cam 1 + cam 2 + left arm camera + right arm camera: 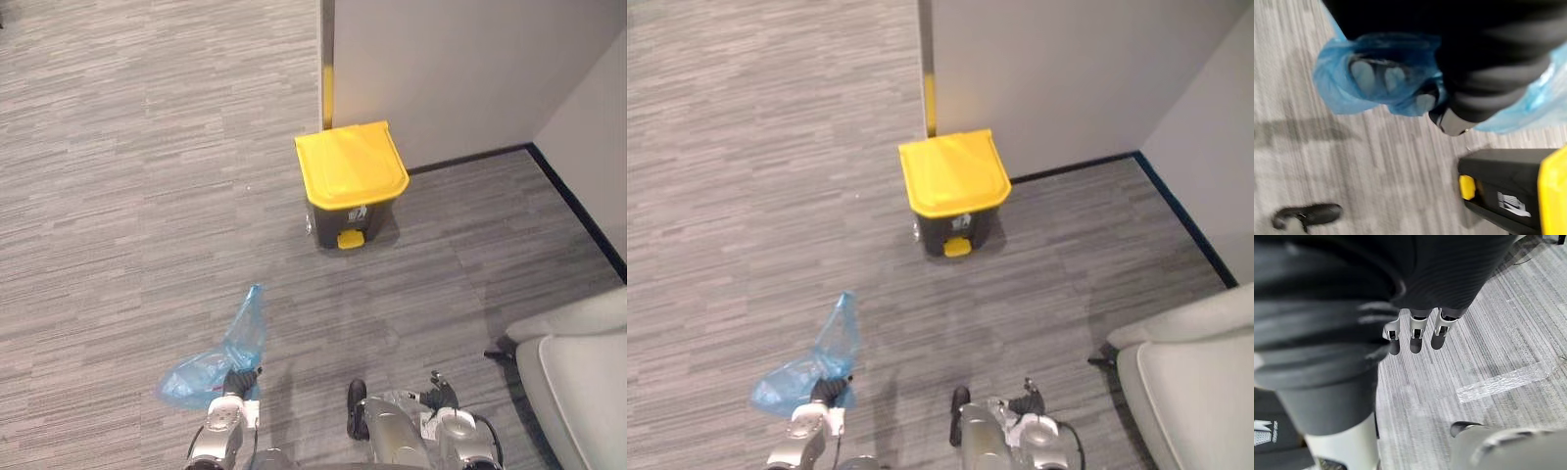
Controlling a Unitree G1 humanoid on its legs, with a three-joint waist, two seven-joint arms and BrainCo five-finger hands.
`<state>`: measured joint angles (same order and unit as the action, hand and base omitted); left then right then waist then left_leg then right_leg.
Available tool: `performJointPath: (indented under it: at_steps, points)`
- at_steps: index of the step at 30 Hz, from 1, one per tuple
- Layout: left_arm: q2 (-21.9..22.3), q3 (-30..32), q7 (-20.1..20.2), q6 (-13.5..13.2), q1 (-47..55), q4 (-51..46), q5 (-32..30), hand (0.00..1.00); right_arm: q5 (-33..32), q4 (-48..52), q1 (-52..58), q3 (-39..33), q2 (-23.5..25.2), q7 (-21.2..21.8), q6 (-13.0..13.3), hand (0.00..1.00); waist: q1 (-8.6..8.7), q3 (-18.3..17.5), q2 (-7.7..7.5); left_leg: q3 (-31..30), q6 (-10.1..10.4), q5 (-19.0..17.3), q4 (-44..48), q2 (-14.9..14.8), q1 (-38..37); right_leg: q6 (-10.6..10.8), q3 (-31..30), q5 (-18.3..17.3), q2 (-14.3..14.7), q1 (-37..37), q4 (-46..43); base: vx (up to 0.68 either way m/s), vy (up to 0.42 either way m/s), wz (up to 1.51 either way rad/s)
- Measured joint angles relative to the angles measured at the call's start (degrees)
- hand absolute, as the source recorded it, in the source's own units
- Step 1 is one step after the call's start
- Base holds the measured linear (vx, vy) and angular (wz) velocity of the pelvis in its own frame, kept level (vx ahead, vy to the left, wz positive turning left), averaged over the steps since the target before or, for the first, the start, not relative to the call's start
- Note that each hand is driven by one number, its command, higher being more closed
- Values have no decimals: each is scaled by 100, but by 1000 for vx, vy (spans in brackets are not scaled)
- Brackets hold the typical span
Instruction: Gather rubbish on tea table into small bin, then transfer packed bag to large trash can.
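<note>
My left hand (238,380) is low at the left, shut on the gathered neck of a translucent blue rubbish bag (220,354). The bag hangs from it above the carpet, with one end sticking up. Up close in the left wrist view, the blue film (1342,93) is wrapped over the curled fingers. The large trash can (339,217) is grey with a shut yellow lid (351,164) and a yellow pedal (350,239). It stands ahead of me by the wall corner, well apart from the bag. My right hand (1413,335) hangs low at the right with straight fingers, holding nothing.
A white wall with black skirting (470,157) runs behind the can, with a yellow strip (327,93) on its corner. A pale upholstered seat (578,372) stands at the right. Grey striped carpet lies between me and the can. A strip of clear tape (1503,382) is stuck on the floor.
</note>
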<state>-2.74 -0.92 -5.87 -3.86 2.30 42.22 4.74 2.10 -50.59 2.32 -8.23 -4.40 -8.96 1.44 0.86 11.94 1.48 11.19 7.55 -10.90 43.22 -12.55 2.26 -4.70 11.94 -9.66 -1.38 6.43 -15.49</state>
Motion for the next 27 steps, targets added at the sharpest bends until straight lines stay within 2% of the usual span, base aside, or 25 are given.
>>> performJointPath:
  at_steps: [1,2,4,5,6,8,9,10,11,12,13,14,17,18,19,20,22,23,24,25,26,27]
  points:
    - [24,-3,17,-3,69,-98,3,100,-12,57,-1,-10,24,0,8,0,-24,-8,16,121,-126,-238,436,-85,363,-49,-54,-157,2,-226,79,214,17,-26]
    - [34,-4,61,2,89,-104,4,100,-54,73,-13,-51,57,0,11,0,-50,4,-46,242,-254,-378,326,-93,651,-23,-125,-204,-18,-346,125,264,60,-31]
    - [46,-6,118,29,110,-99,2,100,-69,68,-21,-92,132,-2,13,0,-92,9,-64,337,-271,-409,-180,-7,848,38,-190,-247,-88,-467,179,207,89,-21]
    - [65,-6,127,36,131,-97,1,100,-88,55,-22,-185,157,-4,12,0,-111,18,-114,411,-275,-383,-866,154,1019,183,-257,-287,-206,-535,179,262,150,-14]
    - [100,-10,133,42,142,-95,-1,100,-90,39,-20,-263,162,-8,12,0,-117,20,-122,400,-338,-249,-1673,359,1077,303,-299,-351,-316,-625,221,324,190,-15]
    - [155,-20,138,41,159,-95,-1,100,-91,-29,5,-282,102,-14,10,0,-125,-9,-76,343,-271,144,-2611,544,1073,454,-357,-397,-362,-736,324,253,181,-23]
    - [170,-15,134,41,207,-85,0,100,-91,-132,9,-275,0,-18,-15,0,-156,-85,33,167,-358,978,-3038,612,1014,637,-528,-481,-328,-783,375,446,301,-37]
    - [86,-7,120,38,224,-66,2,100,-88,-207,0,-226,83,-7,-34,0,-142,-184,-171,296,-551,824,-2990,832,956,796,-693,-493,-520,-862,479,384,249,-33]
    - [62,-8,120,37,232,-66,2,100,-88,-207,8,-228,92,-8,-34,0,-140,-203,-201,316,-567,801,-2982,858,961,811,-700,-500,-554,-865,490,393,227,-19]
    - [-5,-12,116,35,190,-65,2,100,-88,-216,49,-230,137,-7,-41,0,-152,-262,-320,448,-631,607,-2890,964,966,889,-771,-544,-702,-856,442,375,209,-25]
    - [-8,-25,120,38,181,-65,2,100,-81,-211,-21,-230,142,-5,-40,0,-162,-255,-310,589,-709,402,-2802,1014,848,919,-908,-553,-788,-790,115,437,254,-31]
    - [-1,-27,123,38,188,-65,2,100,-80,-209,-36,-230,143,-5,-40,0,-161,-252,-298,615,-722,346,-2804,1028,784,930,-965,-553,-807,-743,-56,357,210,-42]
    - [-68,-80,112,46,294,-114,41,100,-35,-202,-124,-161,198,11,-33,0,-86,-220,-181,754,-794,-27,-2937,1047,132,1622,-1223,-415,-895,179,-2506,314,171,-24]
    - [-89,-104,109,51,293,-106,45,100,-29,-202,-135,-156,201,13,-34,0,-76,-217,-179,754,-801,-40,-2964,1051,63,1571,-1203,-478,-905,281,-2724,307,82,10]
    - [-124,-127,105,49,288,-113,61,100,-20,-206,-115,-85,178,14,-41,0,-68,-199,-147,737,-803,-53,-3140,1057,-192,1311,-955,-692,-925,603,-3118,319,-3,7]
    - [-142,-116,84,49,288,-112,103,100,6,-204,-128,-16,152,21,-36,0,-48,-161,-91,713,-801,-52,-3326,1003,-404,1082,-618,-849,-887,854,-3055,378,-20,4]
    - [-250,-101,40,49,273,-112,119,100,24,-203,-220,16,123,26,-30,0,-24,-108,-14,702,-798,-50,-3442,888,-585,877,-275,-888,-721,1145,-2488,339,-103,7]
    - [-305,-69,6,47,240,-106,126,100,25,-202,-273,61,75,26,-30,0,5,-72,11,681,-795,-51,-3445,805,-687,744,-178,-667,-563,1290,-1735,311,-143,15]
    - [-329,-70,-9,43,228,-105,128,100,24,-202,-271,68,62,25,-30,0,9,-65,1,663,-791,-53,-3446,802,-727,724,-174,-478,-523,1296,-1380,341,-165,33]
    - [-413,-69,-20,21,218,-109,159,100,25,-203,-203,94,44,19,-30,0,23,-74,-134,537,-622,-105,-3444,911,-856,549,-271,534,-465,1159,-340,360,-155,22]
    - [-320,-12,-49,21,165,9,168,100,26,-206,-254,113,-103,15,-28,0,-2,-53,118,367,-430,-223,-3421,704,-920,235,-200,659,-259,1043,-416,355,-153,15]
    - [-314,-19,-42,5,158,7,167,100,26,-204,-271,111,-131,11,-19,0,-14,-63,143,305,-428,-218,-3423,673,-914,220,-193,635,-239,1043,-416,318,-155,-5]
